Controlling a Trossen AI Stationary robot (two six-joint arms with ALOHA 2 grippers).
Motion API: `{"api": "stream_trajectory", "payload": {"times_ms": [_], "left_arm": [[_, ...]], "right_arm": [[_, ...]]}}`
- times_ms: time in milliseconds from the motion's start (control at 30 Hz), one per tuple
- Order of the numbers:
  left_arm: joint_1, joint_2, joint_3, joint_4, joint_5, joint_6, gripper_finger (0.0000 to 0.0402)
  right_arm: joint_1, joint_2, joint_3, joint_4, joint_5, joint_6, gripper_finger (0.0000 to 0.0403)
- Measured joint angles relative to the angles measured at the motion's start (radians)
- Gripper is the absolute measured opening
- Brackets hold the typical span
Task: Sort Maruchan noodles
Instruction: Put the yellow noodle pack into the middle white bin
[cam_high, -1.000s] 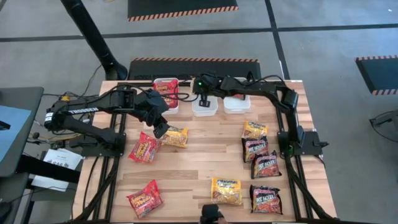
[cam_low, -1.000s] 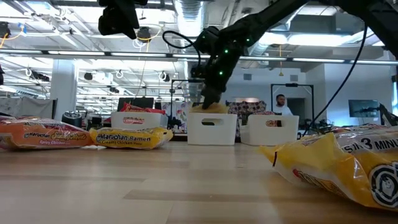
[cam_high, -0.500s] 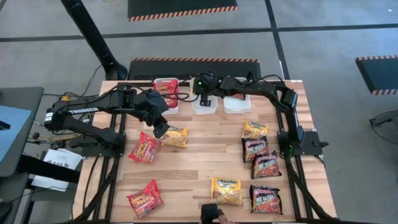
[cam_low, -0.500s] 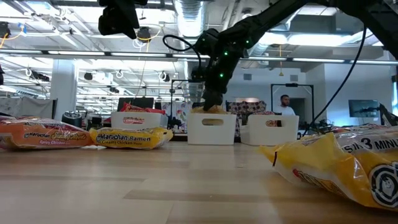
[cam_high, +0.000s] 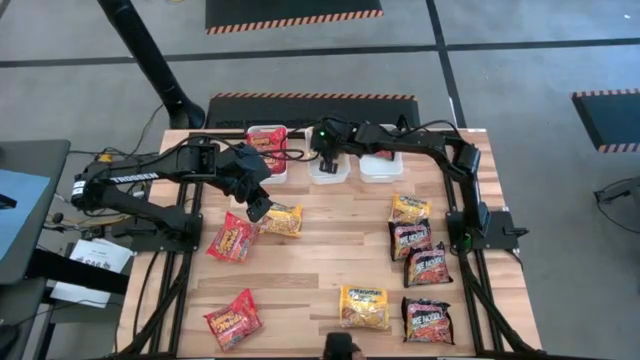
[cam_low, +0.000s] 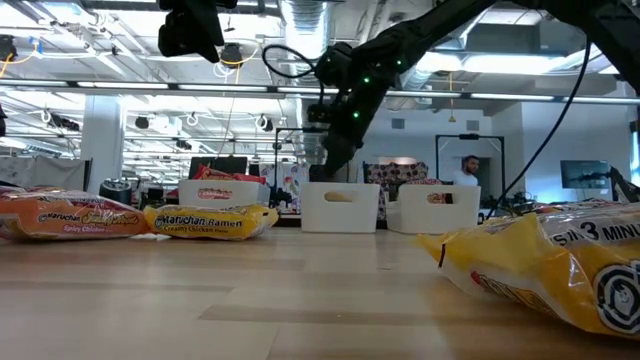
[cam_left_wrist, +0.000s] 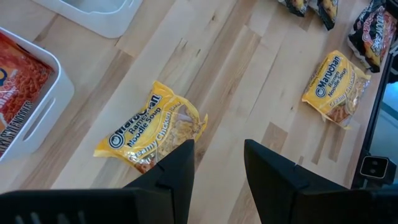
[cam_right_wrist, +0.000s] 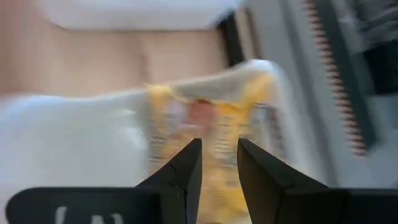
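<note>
A yellow plastic Maruchan noodle packet (cam_right_wrist: 208, 134), crinkled and blurred in the right wrist view, lies inside the middle white rectangular plastic tray (cam_high: 329, 172) at the counter's far edge, directly below the right gripper (cam_high: 327, 160), whose jaws stand narrowly parted above it and hold nothing. The left white tray (cam_high: 268, 153) contains a red printed packet (cam_high: 268, 143); the right white tray (cam_high: 381, 168) shows red contents, mostly hidden under the right arm. On the light wooden counter (cam_high: 330, 250) the remaining packets lie flat and loose: a yellow creamy-chicken packet (cam_left_wrist: 153, 127) just beyond the left gripper (cam_left_wrist: 217, 155), whose jaws are parted and empty above the boards; a red packet (cam_high: 231, 239) touching that yellow one on the left side; another red packet (cam_high: 233, 319) near the front left corner; a yellow packet (cam_high: 364, 305) at front centre; a small yellow packet (cam_high: 410, 209) on the right side; and three dark black-maroon packets (cam_high: 424, 268) ranged down the right side, close to one another. A person (cam_low: 467, 170) stands in the room well behind the counter.
</note>
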Motion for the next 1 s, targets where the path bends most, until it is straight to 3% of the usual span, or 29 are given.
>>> {"api": "stream_trajectory", "payload": {"times_ms": [133, 533, 733, 867, 1000], "left_arm": [[0.000, 0.000, 0.000, 0.000, 0.000, 0.000, 0.0125], [0.000, 0.000, 0.000, 0.001, 0.000, 0.004, 0.0125], [0.000, 0.000, 0.000, 0.001, 0.000, 0.023, 0.0125], [0.000, 0.000, 0.000, 0.000, 0.000, 0.030, 0.0125], [0.000, 0.000, 0.000, 0.001, 0.000, 0.055, 0.0125]], "right_arm": [[-0.011, 0.012, -0.001, -0.062, -0.134, 0.101, 0.0127], [-0.075, 0.057, 0.000, -0.105, -0.308, 0.269, 0.0123], [-0.082, 0.081, -0.001, -0.111, -0.308, 0.287, 0.0122], [-0.081, 0.081, -0.002, -0.074, -0.236, 0.310, 0.0122], [-0.094, 0.080, -0.002, -0.016, -0.231, 0.335, 0.0122]]}}
